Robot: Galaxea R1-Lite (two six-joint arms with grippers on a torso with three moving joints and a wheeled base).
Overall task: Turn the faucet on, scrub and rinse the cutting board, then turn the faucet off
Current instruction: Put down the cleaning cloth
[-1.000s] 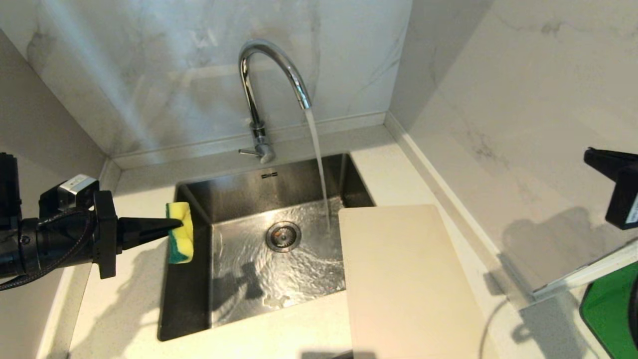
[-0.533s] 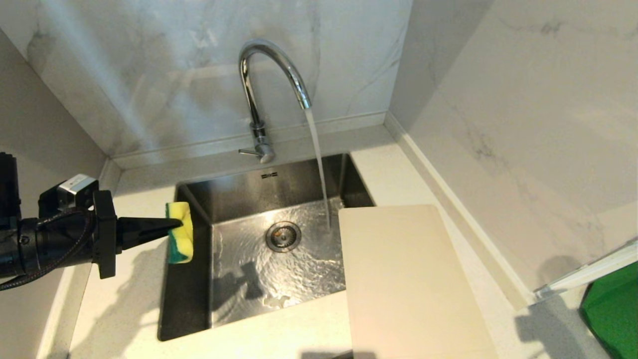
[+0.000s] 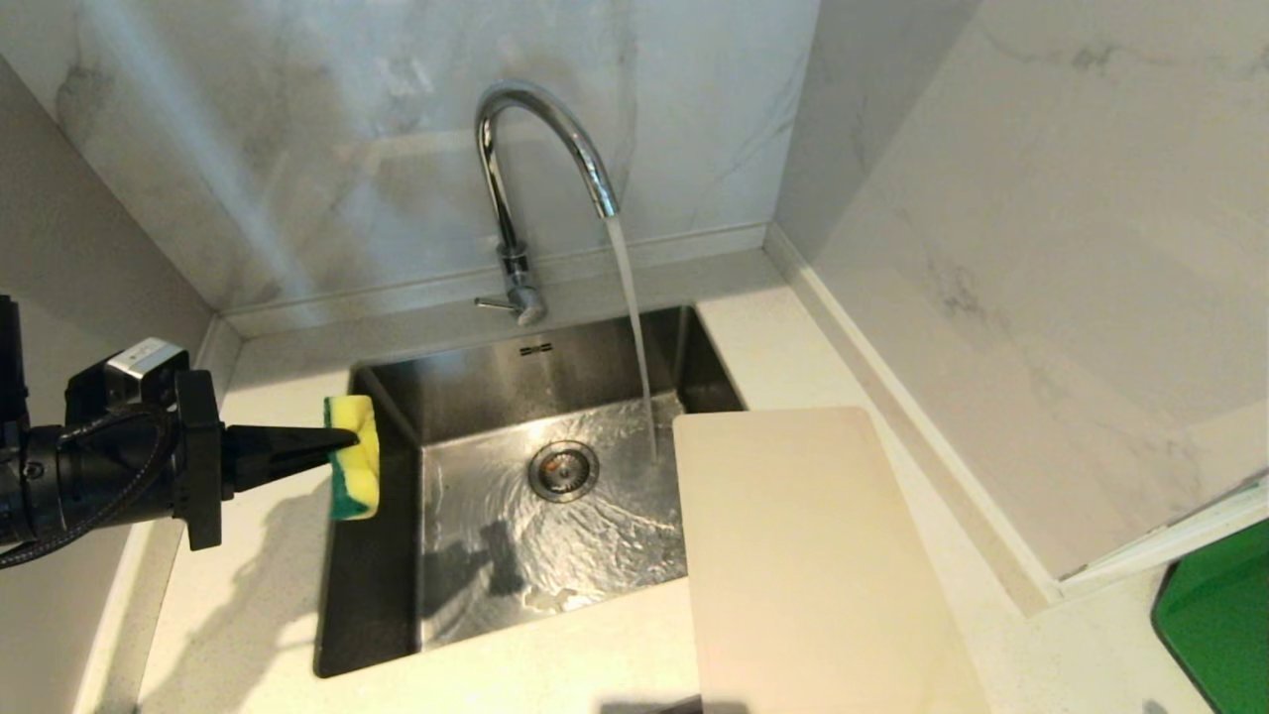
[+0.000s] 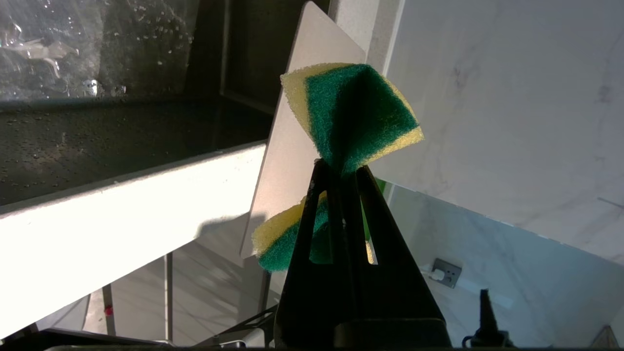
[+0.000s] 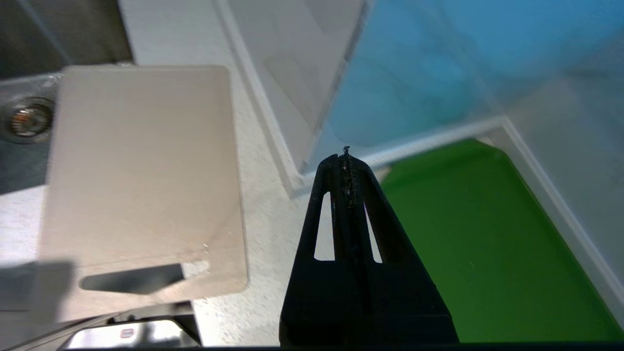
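Note:
The chrome faucet [image 3: 516, 178] stands behind the steel sink [image 3: 377, 555], and a stream of water [image 3: 634, 337] falls from its spout into the basin. The cream cutting board [image 3: 803, 555] lies flat on the counter to the right of the sink, its left edge overhanging the basin; its handle slot [image 5: 131, 279] shows at the near end. My left gripper [image 3: 342, 446] hovers over the sink's left rim, shut on a green-and-yellow sponge [image 3: 355, 458] that folds around the fingertips [image 4: 341, 168]. My right gripper [image 5: 345, 158] is shut and empty, above the counter to the right of the board, outside the head view.
Marble walls close in the corner behind and to the right of the sink. A green surface [image 3: 1214, 620] lies at the lower right beyond the counter's end. The drain [image 3: 563, 470] sits mid-basin under rippling water.
The right arm has pulled back out of the head view at the right edge. The left gripper with the sponge has barely moved. Water keeps running.

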